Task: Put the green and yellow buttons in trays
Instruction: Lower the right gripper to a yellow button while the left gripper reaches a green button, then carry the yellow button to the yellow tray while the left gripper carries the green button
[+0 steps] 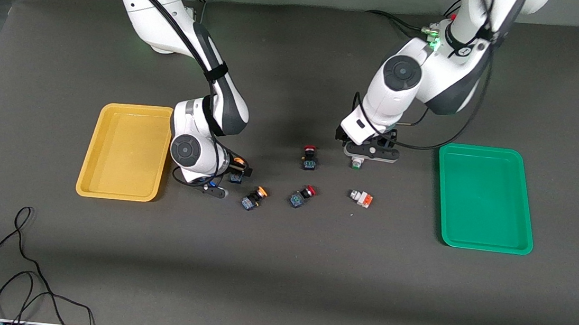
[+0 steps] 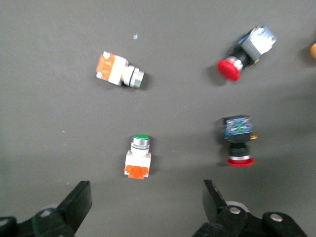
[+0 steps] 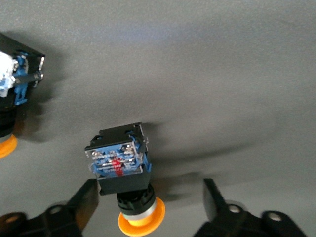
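- Right pincer (image 1: 233, 170) is low over the counter (image 1: 278, 278) beside the yellow tray (image 1: 126, 152); its fingers (image 3: 86, 202) stand apart on either side of a yellow-capped button (image 3: 121, 165), not visibly clamping it.
- A second yellow-capped button (image 1: 254, 198) lies just beside it, nearer the front camera.
- Left pincer (image 1: 370, 151) hangs with its fingers spread wide, holding nothing, over a green-tipped button (image 2: 138, 157).
- Another green-tipped button (image 1: 361, 198) lies on its side, nearer the front camera.
- Two red-capped switches (image 1: 309, 158) lie between the two groups.
- The green tray (image 1: 485, 197) sits toward the left arm's end with no buttons in it; the yellow tray likewise.
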Motion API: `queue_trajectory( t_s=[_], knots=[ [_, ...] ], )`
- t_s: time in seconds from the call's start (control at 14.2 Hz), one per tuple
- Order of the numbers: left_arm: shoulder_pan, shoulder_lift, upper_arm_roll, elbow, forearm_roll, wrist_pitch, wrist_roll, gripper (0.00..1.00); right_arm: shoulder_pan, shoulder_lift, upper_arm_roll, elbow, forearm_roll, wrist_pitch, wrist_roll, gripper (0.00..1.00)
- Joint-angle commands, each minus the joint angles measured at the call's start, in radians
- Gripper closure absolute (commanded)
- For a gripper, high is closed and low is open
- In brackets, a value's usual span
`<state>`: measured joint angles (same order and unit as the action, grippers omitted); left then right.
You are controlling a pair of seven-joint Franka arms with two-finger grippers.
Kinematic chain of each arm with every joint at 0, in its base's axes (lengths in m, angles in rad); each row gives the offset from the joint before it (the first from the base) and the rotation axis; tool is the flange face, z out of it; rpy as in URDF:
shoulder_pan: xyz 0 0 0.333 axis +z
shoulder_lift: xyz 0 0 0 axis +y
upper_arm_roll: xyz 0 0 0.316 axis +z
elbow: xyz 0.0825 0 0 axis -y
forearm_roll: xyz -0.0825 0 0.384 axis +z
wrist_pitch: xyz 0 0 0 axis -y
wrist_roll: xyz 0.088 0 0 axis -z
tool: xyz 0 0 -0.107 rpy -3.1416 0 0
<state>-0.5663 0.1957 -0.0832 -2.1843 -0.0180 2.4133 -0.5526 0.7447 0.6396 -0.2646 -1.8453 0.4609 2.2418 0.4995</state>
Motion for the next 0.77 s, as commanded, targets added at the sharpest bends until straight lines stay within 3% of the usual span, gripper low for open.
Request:
queue_trajectory(
  t_s=[0.0,0.07,0.28,0.42,0.49,0.56,0.7],
  knots=[
    [-0.014,0.1,0.016,-0.037,0.047,0.127,0.014,0.0,0.005,0.011,-0.004,0.017,0.03,0.012,-0.019,0.75],
    [-0.014,0.128,0.016,-0.038,0.047,0.145,0.013,0.0,0.005,0.011,-0.004,0.017,0.03,0.012,-0.018,1.0],
    [-0.012,0.188,0.016,-0.037,0.047,0.194,0.013,0.0,-0.007,-0.007,-0.005,0.015,0.042,-0.001,-0.019,1.0],
    [-0.015,0.22,0.016,-0.037,0.047,0.216,0.013,0.01,-0.021,-0.073,-0.036,0.023,0.042,-0.077,-0.019,1.0],
    [-0.015,0.228,0.016,-0.037,0.047,0.217,0.01,0.08,-0.025,-0.121,-0.069,0.037,0.042,-0.137,-0.019,1.0],
    [-0.015,0.231,0.016,-0.035,0.047,0.217,0.002,0.22,-0.025,-0.171,-0.108,0.053,0.042,-0.209,-0.019,1.0],
    [-0.014,0.231,0.016,-0.035,0.047,0.21,-0.003,0.61,-0.024,-0.289,-0.194,0.073,0.024,-0.371,-0.022,1.0]
  ],
)
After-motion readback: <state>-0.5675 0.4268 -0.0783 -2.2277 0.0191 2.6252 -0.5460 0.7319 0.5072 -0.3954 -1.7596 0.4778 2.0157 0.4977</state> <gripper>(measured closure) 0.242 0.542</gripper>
